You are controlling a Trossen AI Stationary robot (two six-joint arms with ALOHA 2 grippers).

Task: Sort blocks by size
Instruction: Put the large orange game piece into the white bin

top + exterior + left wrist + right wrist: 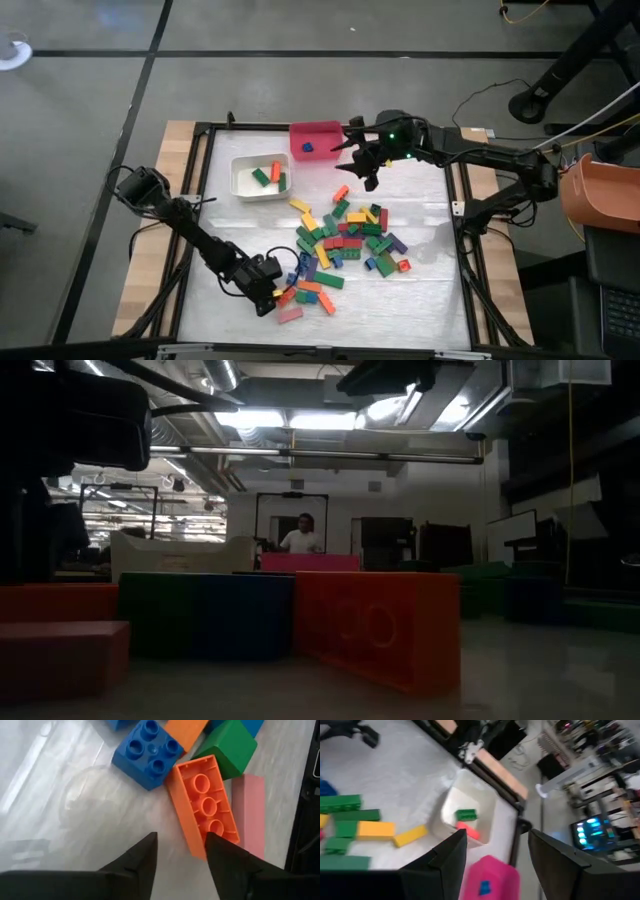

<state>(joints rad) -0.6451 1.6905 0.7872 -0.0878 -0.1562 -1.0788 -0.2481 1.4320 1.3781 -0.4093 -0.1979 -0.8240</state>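
The blocks (345,235) lie in a loose, many-coloured pile in the middle of the table. My left gripper (275,292) hangs low over the pile's near left edge, open. In the left wrist view its fingers (147,852) point down beside a long orange block (200,802) lying hollow side up, with a blue square block (147,750) and a pink block (250,815) close by. My right gripper (358,160) is raised beside the red bin (315,140), open and empty (497,834). My left gripper comes from above, slanting down. One finger (222,857) overlaps the orange block's near end (197,842). I cannot tell whether it touches the block. The block lies flat on the table.
The red bin (495,875) holds a blue block (484,887). The white bin (260,177) at the far left holds green and orange-red blocks. In the low view large blocks (380,625) fill the foreground, and a person stands far back in the room. Bare table lies at the near right.
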